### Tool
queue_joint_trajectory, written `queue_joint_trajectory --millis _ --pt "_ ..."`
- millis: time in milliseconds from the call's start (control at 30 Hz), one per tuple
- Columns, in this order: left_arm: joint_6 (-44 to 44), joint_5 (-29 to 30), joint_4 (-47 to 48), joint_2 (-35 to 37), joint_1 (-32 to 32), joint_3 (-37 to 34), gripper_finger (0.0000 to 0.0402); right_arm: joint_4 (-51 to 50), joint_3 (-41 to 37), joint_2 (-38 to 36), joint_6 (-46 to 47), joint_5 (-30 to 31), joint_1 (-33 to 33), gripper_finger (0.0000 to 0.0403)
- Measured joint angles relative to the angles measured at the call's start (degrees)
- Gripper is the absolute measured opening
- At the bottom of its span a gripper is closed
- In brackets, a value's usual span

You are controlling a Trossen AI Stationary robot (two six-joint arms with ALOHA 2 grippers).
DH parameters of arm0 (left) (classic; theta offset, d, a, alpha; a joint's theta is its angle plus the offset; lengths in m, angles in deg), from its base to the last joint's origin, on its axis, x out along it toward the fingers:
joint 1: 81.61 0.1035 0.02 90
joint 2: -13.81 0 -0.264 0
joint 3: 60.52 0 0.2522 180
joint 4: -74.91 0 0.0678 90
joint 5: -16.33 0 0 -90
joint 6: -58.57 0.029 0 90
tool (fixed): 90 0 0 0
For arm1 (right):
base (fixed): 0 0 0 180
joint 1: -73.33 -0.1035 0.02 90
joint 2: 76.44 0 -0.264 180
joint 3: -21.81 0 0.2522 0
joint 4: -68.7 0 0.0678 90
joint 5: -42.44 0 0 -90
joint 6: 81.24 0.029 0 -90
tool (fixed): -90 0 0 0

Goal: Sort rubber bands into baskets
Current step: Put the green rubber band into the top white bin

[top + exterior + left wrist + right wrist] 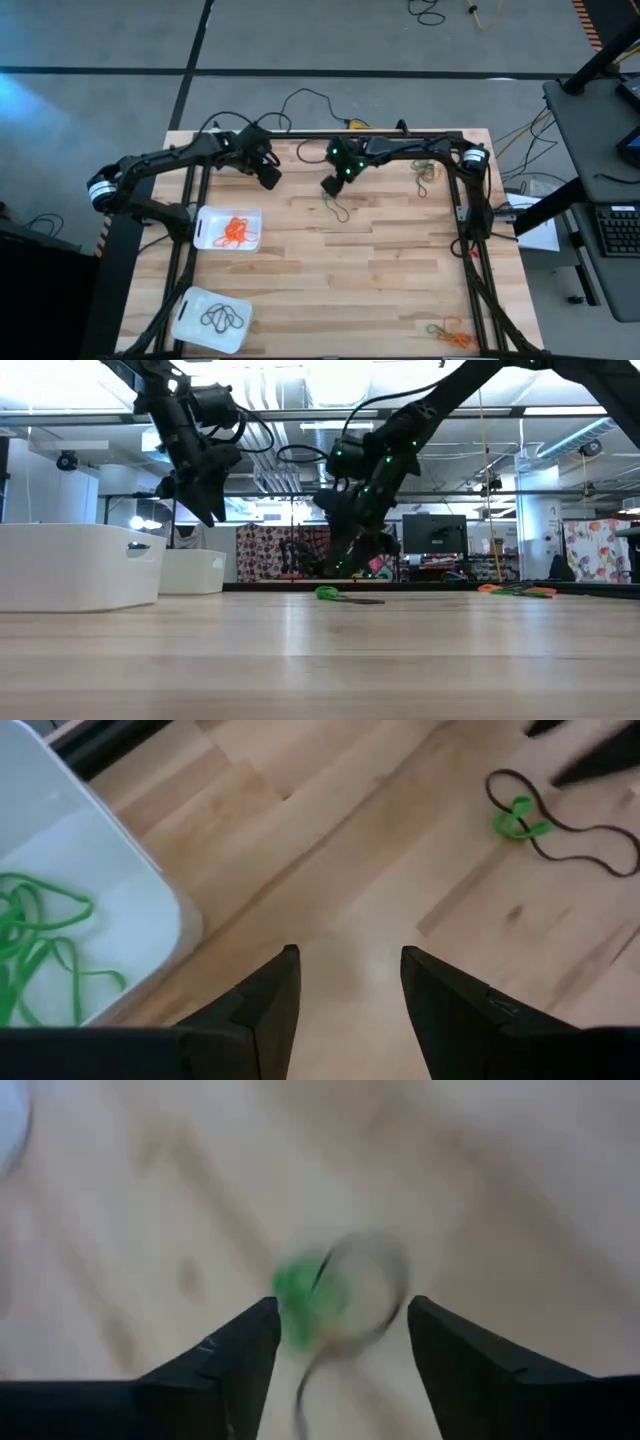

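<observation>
A small green rubber band [515, 820] and a thin black rubber band [580, 835] lie together on the wooden table near its middle [338, 208]. My right gripper [340, 1305] hangs open just above them, slanting down, with the green band [300, 1295] showing between its fingers; the low view shows the fingertips [345, 565] clear of the table. My left gripper [345, 955] is open and holds nothing. It hovers to the left of the bands [270, 178], beside a white basket [150, 890] with green bands [40, 940] in it.
A basket with orange bands [228, 228] and a basket with black bands [212, 318] stand on the table's left side. More loose bands lie at the far right [425, 170] and the near right corner [450, 332]. The dark arm frame runs along both sides.
</observation>
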Motion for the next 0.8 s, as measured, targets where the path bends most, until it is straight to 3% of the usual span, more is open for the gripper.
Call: queue_joint_trajectory --millis 67,200,433,800 --pt "-0.2 1.0 0.0 0.0 -0.7 0.0 0.0158 -3.8 0.3 0.1 -2.2 -2.3 -1.2 0.0221" --pt "-0.2 3.0 -0.1 0.0 -1.0 0.0 0.0158 -2.1 -0.9 0.3 -8.0 -2.5 -4.2 0.0223" --pt "-0.2 3.5 0.2 0.0 -1.0 0.0 0.0158 -0.6 -1.2 0.6 -24.3 12.0 -8.1 0.0187" --pt "-0.2 3.6 0.4 0.0 -1.0 0.0 0.0158 1.8 -1.3 1.9 -26.3 9.1 -8.2 0.0104"
